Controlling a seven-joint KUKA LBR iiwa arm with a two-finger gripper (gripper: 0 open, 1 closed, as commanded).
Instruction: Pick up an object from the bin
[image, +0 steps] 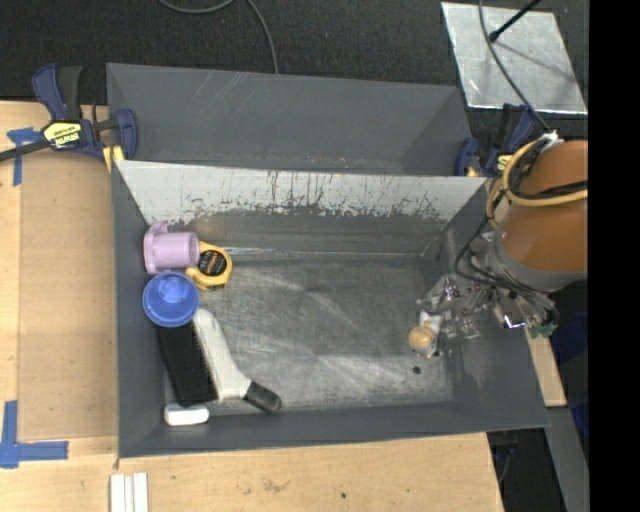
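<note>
Small tan rounded object (424, 340), right of bin (300, 425), beneath arm (545, 225), axis unclear, grip untellable

Bin (320, 320): grey metal, looking matt; floor showing scuffs and scratches, back wall showing dark streaks.
Cup (170, 249): lilac plastic, looking smooth, shining faintly.
Cap (170, 299): blue plastic, catching a soft gloss.
Block (186, 362): black, looking matt.
Handle (222, 368): white plastic, looking smooth.
Cover (555, 215): orange, looking matt.
</note>
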